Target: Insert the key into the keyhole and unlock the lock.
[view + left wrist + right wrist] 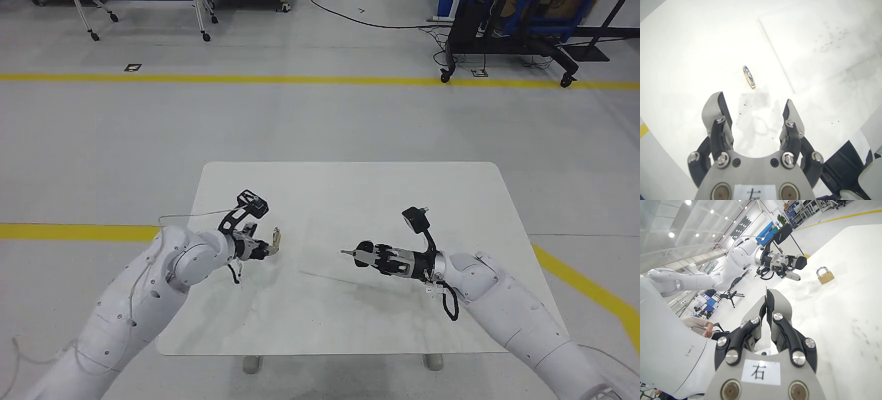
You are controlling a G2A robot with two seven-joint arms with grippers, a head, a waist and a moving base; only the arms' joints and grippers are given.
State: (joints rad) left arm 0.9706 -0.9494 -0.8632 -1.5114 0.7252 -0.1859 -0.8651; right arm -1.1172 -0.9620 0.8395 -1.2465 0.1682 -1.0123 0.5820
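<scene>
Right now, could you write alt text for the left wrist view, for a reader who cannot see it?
The open left gripper hangs over a white table. A brass padlock sits on the table just ahead of the gripper, untouched.

I see bare tabletop point(687, 66) between my left tool point(754, 98), spread wide, and the lock point(749, 76), with nothing blocking it. From my right tool point(768, 297), clamped on the key point(766, 290), the way to the lock lies free; the left tool just beside the lock crowds that side.

overhead camera looks down; both wrist cameras share the lock point(749, 76).
</scene>
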